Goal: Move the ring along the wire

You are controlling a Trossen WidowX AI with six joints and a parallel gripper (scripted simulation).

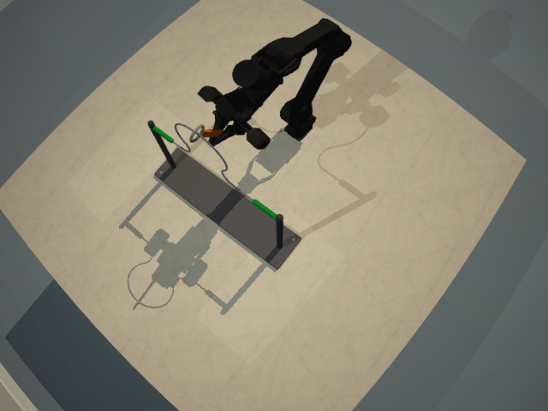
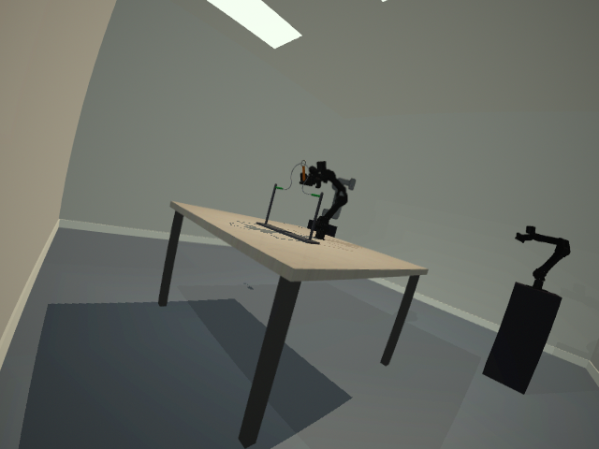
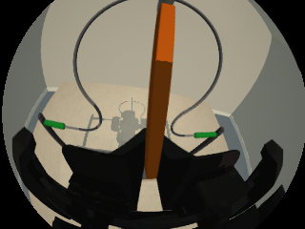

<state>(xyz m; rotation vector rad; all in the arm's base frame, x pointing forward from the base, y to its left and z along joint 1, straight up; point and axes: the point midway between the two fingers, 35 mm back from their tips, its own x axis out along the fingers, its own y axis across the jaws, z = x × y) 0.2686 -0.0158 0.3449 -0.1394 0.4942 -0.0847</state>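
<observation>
Wooden table (image 2: 309,263) on dark legs; black pedestal (image 2: 521,336) beside it.
</observation>
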